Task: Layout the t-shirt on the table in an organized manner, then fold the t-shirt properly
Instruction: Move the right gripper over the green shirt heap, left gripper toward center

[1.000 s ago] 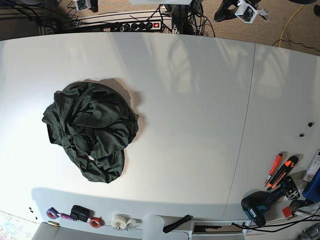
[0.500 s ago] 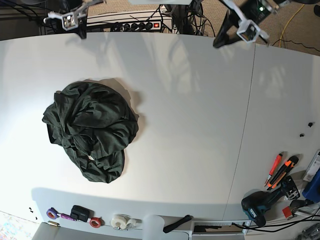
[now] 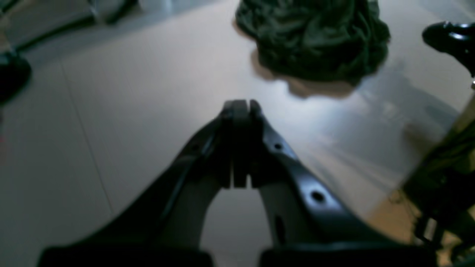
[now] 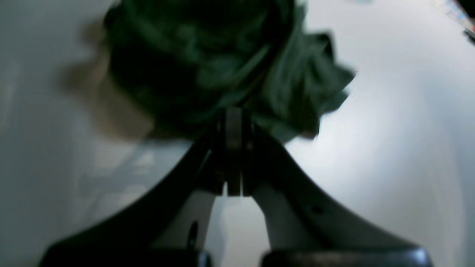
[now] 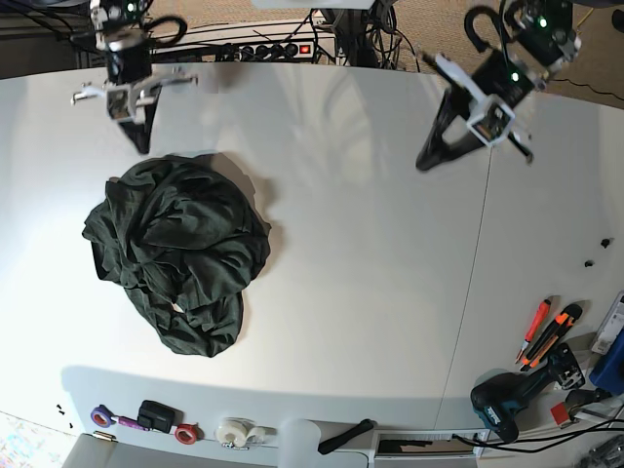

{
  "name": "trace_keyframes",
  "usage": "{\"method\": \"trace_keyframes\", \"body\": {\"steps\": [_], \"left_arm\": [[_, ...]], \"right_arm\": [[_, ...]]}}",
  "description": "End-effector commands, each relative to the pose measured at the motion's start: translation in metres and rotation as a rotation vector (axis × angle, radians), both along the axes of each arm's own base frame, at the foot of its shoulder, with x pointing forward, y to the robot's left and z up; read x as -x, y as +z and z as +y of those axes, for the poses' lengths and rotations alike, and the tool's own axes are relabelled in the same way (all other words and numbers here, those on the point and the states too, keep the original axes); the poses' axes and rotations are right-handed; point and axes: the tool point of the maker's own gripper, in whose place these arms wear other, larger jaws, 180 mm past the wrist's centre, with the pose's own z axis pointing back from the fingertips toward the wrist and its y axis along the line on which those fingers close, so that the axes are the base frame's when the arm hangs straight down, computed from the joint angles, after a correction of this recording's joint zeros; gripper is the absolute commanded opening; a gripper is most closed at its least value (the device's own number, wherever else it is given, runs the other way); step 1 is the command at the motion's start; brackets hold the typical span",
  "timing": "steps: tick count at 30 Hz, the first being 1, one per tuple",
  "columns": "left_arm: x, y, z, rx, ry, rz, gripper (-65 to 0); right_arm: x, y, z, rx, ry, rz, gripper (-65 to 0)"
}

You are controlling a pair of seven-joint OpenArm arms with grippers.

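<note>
T-shirt point(image 5: 175, 255) lies crumpled in a dark green heap on the left part of the white bench point(image 5: 370, 244) — not spread, not folded, folds bunched over each other. In the left wrist view the same heap point(image 3: 311, 37) sits far ahead on the bench; in the right wrist view it point(image 4: 222, 63) fills the space just beyond the fingertips, blurred.

Right gripper point(image 5: 143, 144) hangs at the far left, tip pointing down, just beside the far edge of the shirt heap; touching or not — cannot tell from the base view. Its jaws are pressed together with nothing between them, seen plainly in the right wrist view point(image 4: 232, 115).

Left gripper point(image 5: 426, 162) is over the bare bench at the far right of centre, near the thin seam line point(image 5: 478, 253), well apart from the shirt. Jaws pressed together, empty point(image 3: 240, 105).

Near edge of bench: tape rolls point(image 5: 237, 431), a small black device point(image 5: 155, 414). Near right corner: an orange-handled cutter point(image 5: 551, 333), a red-handled tool point(image 5: 533, 327) and a blue power drill point(image 5: 502, 405).
</note>
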Motion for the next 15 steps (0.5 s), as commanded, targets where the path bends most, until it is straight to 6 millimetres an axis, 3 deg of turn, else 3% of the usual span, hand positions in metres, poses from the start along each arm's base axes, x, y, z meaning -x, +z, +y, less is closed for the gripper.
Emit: {"method": "trace_keyframes", "body": {"steps": [1,5,9,12,15], "left_arm": [[-0.004,0.014,-0.002,0.034,-0.008,-0.048,-65.0],[-0.015,0.031,-0.016,0.031,-0.126,-0.137,-65.0],[-0.036,0.045,-0.021,0.063,-0.152,-0.200,-65.0],[-0.048,0.032,-0.038,0.061,-0.201,-0.163,-65.0],[-0.057,0.000,-0.064,0.044,-0.281,-0.070,-65.0]], "right_arm": [[-0.008,0.014,0.001,0.005,0.015,-0.056,-65.0],[-0.029,0.026,0.007,-0.006,0.049,-0.106,-65.0],[-0.040,0.021,0.019,-0.021,0.114,-0.055,-65.0],[-0.044,0.020,0.020,-0.019,0.117,-0.041,-65.0],[-0.045,0.020,0.020,-0.015,0.118,-0.043,-65.0]]}}
